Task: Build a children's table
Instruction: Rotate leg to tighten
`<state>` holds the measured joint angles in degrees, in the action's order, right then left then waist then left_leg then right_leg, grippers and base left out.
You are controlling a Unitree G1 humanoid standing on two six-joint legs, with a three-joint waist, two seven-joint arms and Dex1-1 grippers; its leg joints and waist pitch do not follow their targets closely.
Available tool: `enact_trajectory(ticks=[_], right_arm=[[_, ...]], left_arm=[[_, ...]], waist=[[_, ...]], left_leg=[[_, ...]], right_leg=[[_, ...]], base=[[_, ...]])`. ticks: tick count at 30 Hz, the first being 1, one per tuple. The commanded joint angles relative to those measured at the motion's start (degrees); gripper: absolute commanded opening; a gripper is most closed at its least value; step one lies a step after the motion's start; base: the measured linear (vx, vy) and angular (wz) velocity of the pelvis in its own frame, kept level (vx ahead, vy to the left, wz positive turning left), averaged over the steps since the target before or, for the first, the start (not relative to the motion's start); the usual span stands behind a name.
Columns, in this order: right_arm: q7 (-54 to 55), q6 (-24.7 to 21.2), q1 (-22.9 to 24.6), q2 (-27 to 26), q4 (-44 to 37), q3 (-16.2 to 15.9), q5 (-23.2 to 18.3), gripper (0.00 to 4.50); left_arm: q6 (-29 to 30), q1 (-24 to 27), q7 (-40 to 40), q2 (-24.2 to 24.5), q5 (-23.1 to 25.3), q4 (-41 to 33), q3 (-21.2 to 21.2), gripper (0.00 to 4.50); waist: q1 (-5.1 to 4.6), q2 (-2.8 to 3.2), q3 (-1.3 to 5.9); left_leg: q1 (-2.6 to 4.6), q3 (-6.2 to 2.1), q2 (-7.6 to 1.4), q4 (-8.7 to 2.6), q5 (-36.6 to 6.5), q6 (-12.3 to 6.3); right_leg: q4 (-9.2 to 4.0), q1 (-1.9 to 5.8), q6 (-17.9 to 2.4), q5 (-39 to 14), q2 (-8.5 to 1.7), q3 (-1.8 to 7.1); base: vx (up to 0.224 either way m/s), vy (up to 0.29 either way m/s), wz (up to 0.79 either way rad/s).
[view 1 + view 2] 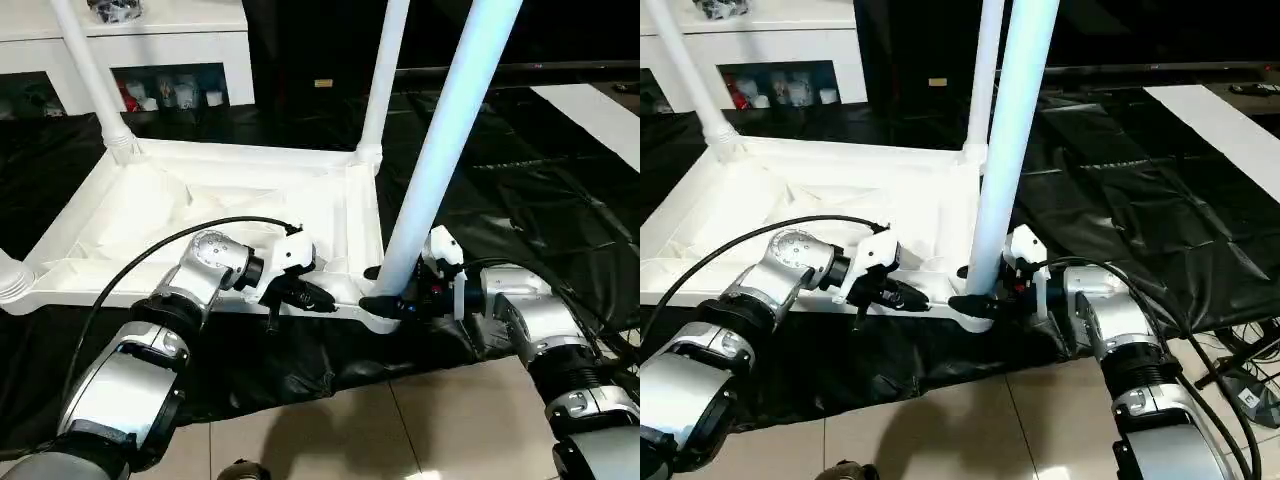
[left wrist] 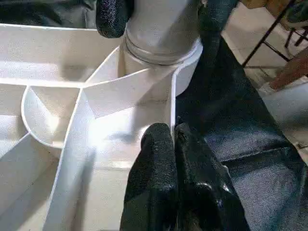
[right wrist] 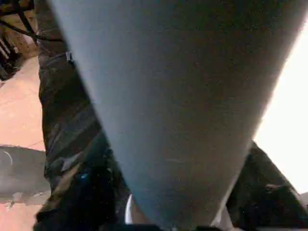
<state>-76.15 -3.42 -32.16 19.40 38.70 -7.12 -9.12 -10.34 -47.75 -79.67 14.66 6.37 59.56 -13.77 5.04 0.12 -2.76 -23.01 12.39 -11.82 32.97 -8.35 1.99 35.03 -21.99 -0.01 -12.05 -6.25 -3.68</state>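
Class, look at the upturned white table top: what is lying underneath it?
A black sheet lies under the table top, spreading beyond its edges, with pale floor tiles at the sheet's near edge. Whatever lies directly beneath the top is covered.

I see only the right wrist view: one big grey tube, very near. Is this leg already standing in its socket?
Observer: Yes. The near right leg stands upright in the corner socket of the upturned table top.
Operator: Where is the left gripper?
Observer: The left gripper is shut, at the top's near rim beside that socket.
Operator: Are other legs fitted?
Observer: The far left leg and the far right leg stand in the far corners.
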Motion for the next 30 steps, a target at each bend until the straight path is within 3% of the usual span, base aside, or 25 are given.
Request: enact_trajectory(ticks=[1, 5, 13, 15, 16, 17, 19, 20, 24, 26, 30], right_arm=[[-5.0, -1.2, 1.2, -1.6, -0.9, -5.5, 1.1, 2.43], [-5.6, -1.9, 1.6, -1.2, -1.9, -6.0, 0.7, 2.18], [-1.3, -2.5, 3.1, -2.8, -2.9, -4.5, 0.7, 2.08], [5.5, -2.0, 2.9, -4.8, -1.2, -2.4, 1.2, 2.07], [15.1, 0.5, 2.3, -7.2, 2.0, -0.1, 2.6, 2.06], [15.1, 0.5, 2.3, -7.2, 2.0, -0.1, 2.6, 2.04], [23.0, 1.5, 1.4, -9.2, 5.0, 1.4, 3.8, 2.02], [27.1, 1.3, 0.7, -10.5, 6.6, 2.2, 4.0, 2.02], [39.0, 1.5, -2.1, -14.8, 11.2, 4.3, 4.5, 1.95], [45.6, 0.6, -4.3, -17.5, 13.8, 5.4, 4.6, 1.94], [51.0, 1.4, -7.5, -20.7, 17.5, 6.0, 5.6, 1.94]], left_arm=[[-0.3, -2.5, 2.2, -0.8, -0.8, -0.3, 0.7, 0.0], [-0.5, -2.7, 1.8, -0.7, -0.7, 0.1, 0.7, 0.0], [-0.3, -2.3, 4.6, -0.7, -0.2, 0.3, 0.7, 0.0], [0.6, -2.5, 8.6, -1.3, 0.7, 0.4, 0.8, 0.0], [2.6, -2.9, 13.1, -3.1, 0.6, 0.3, 1.7, 0.0], [2.6, -2.9, 13.1, -3.1, 0.6, 0.3, 1.7, 0.0], [4.0, -3.1, 16.2, -4.9, 0.5, -0.1, 2.1, 0.0], [4.9, -3.0, 17.5, -6.3, 0.5, -0.4, 2.0, 0.0], [6.5, -3.0, 21.6, -10.7, 0.7, -0.6, 1.7, 0.0], [7.5, -2.9, 24.0, -12.9, 0.7, -1.1, 1.5, 0.0], [7.9, -2.6, 26.0, -14.4, 1.2, -2.4, 0.7, 0.0]], waist=[[-0.28, -0.37, 3.71], [-0.23, -0.38, 3.78], [-0.21, -0.45, 3.61], [-0.3, -0.4, 3.52], [-0.6, -0.39, 3.38], [-0.6, -0.39, 3.38], [-1.14, -0.52, 3.17], [-1.51, -0.3, 3.02], [-2.63, -0.24, 3.06], [-3.39, -0.18, 3.14], [-3.73, -0.12, 3.19]], left_leg=[[2.25, -1.09, -2.26, -3.71, -14.9, -1.88], [2.16, -1.03, -2.16, -3.49, -13.1, -3.19], [2.19, -1.09, -2.23, -3.71, -15.1, -2.13], [2.24, -1.09, -2.26, -3.8, -15.6, -1.64], [2.41, -1.2, -2.29, -4.03, -17.8, -0.11], [2.41, -1.2, -2.29, -4.03, -17.8, -0.11], [2.61, -1.54, -2.14, -4.21, -20.5, 1.86], [2.77, -1.64, -2.15, -4.36, -21.7, 2.37], [2.51, -1.89, -1.95, -4.58, -23.6, 2.78], [2.58, -1.89, -1.82, -4.5, -24.3, 3.02], [2.28, -1.8, -1.63, -4.39, -23.6, 1.93]], right_leg=[[-4.0, 1.5, -14.7, -7.1, -2.58, 2.07], [-3.76, 1.6, -15.3, -4.1, -2.49, 1.95], [-4.12, 1.51, -14.5, -8.2, -2.63, 2.02], [-4.18, 1.34, -14.2, -9.2, -2.66, 2.08], [-4.51, 1.03, -13.3, -13.1, -2.86, 2.17], [-4.51, 1.03, -13.3, -13.1, -2.86, 2.17], [-5.18, 0.78, -11.7, -19.4, -3.1, 2.18], [-5.46, 0.53, -11.1, -20.8, -2.99, 2.21], [-5.6, 0.59, -10.4, -21.0, -2.7, 2.07], [-5.54, 0.38, -11.1, -19.9, -2.59, 2.13], [-5.72, 0.6, -10.7, -18.9, -2.56, 2.14]], base=[[0.0, 0.0, 0.0], [0.0, 0.0, 0.0], [0.0, 0.0, 0.0], [0.0, 0.0, 0.0], [0.0, 0.0, 0.0], [0.0, 0.0, 0.0], [0.0, 0.0, 0.0], [0.0, 0.0, 0.0], [0.0, 0.0, 0.0], [0.0, 0.0, 0.0], [0.0, 0.0, 0.0]])
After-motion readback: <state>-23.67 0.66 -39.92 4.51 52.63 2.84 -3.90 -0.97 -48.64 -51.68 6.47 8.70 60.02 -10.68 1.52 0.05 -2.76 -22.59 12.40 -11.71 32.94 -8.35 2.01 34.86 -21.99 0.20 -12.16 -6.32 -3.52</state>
